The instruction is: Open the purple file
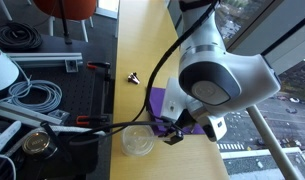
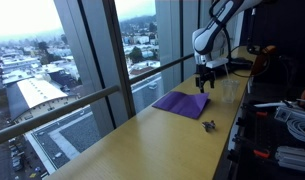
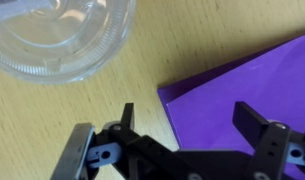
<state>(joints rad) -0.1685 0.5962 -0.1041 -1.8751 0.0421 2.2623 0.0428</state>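
The purple file (image 3: 242, 85) lies flat and closed on the wooden table. It also shows in both exterior views (image 1: 160, 101) (image 2: 181, 103). My gripper (image 3: 192, 125) is open and empty. It hangs just above the file's corner edge, one finger over the wood and the other over the purple cover. In an exterior view the gripper (image 2: 203, 86) hovers at the file's far end. In the other exterior view the arm hides most of the file and the gripper (image 1: 174, 131).
A clear plastic cup stands on the table close beside the file's corner; it also shows in an exterior view (image 1: 138, 141). A small black clip (image 1: 133, 76) (image 2: 208, 125) lies further along the table. Cables and equipment (image 1: 32, 95) fill the neighbouring bench. Windows border the table.
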